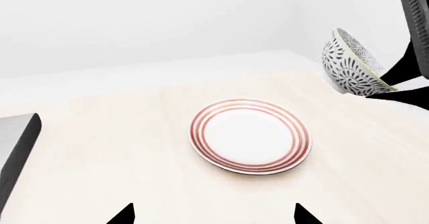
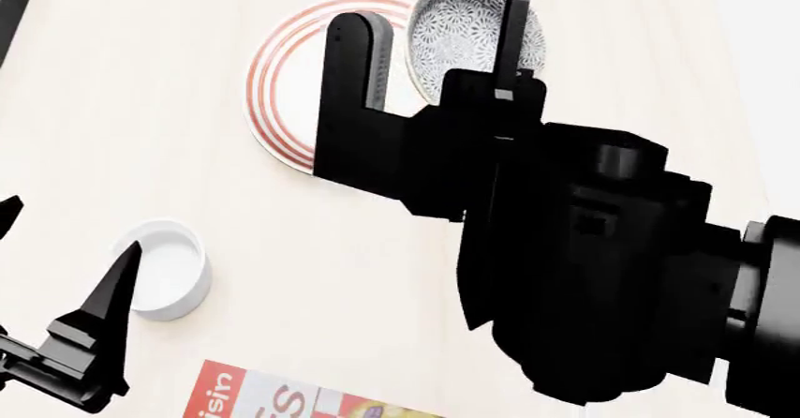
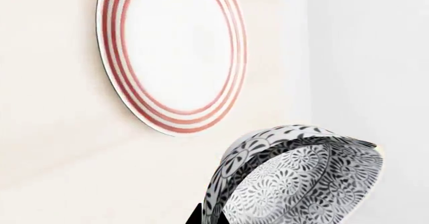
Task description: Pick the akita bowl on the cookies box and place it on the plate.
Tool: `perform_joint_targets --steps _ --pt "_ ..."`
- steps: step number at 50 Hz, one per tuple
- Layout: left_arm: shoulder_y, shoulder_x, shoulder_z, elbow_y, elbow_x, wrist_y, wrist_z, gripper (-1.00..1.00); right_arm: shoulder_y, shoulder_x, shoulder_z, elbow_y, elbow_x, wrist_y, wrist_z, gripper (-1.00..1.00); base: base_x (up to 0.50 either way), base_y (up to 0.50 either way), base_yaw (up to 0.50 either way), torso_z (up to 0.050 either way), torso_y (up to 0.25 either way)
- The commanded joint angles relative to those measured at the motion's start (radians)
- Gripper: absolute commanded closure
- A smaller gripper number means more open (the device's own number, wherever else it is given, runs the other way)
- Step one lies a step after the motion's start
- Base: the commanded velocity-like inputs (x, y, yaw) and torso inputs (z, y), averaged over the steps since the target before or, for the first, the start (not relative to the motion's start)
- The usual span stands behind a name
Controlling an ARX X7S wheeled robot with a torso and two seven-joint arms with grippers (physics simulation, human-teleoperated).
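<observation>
The akita bowl (image 2: pixel 456 29), speckled grey and white, hangs tilted in the air over the far right part of the plate (image 2: pixel 288 90), a white plate with red rings. My right gripper (image 2: pixel 436 38) is shut on the bowl's wall; the right wrist view shows the bowl (image 3: pixel 302 179) pinched between the fingertips of that gripper (image 3: pixel 211 215), with the plate (image 3: pixel 174 58) beyond it. The left wrist view has the plate (image 1: pixel 250 136) bare and the bowl (image 1: pixel 348 63) raised at its side. My left gripper (image 1: pixel 213 214) is open and holds nothing. Only a corner of the cookies box (image 2: pixel 288 401) shows, at the near edge.
A small plain white cup (image 2: pixel 169 268) stands on the table between the plate and the cookies box, close to my left gripper (image 2: pixel 63 249). A dark grey block (image 1: pixel 17 148) sits at the table's far left. My right arm hides much of the table's right half.
</observation>
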Motion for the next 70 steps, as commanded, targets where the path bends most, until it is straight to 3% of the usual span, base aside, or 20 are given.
perform_joint_targets --steps 1,17,55,70 --pt "-0.001 0.0 0.009 0.0 0.0 0.003 0.004 -1.0 -0.054 -0.093 -0.038 0.208 -0.152 -0.131 -0.004 1.0 0.0 0.0 0.0 0.0 0.0" --pt "-0.008 -0.007 0.017 0.005 -0.005 -0.01 0.002 -1.0 -0.131 -0.248 -0.092 0.547 -0.294 -0.31 -0.008 1.0 0.0 0.0 0.0 0.0 0.0" --pt "0.015 -0.02 0.015 -0.006 -0.01 0.021 0.028 -1.0 -0.296 -0.474 -0.075 1.052 -0.407 -0.606 -0.025 1.0 0.0 0.0 0.0 0.0 0.0" --pt "0.027 -0.026 0.024 -0.01 -0.009 0.04 0.053 -1.0 -0.413 -0.478 0.159 1.07 -0.709 -0.608 -0.079 1.0 0.0 0.0 0.0 0.0 0.0"
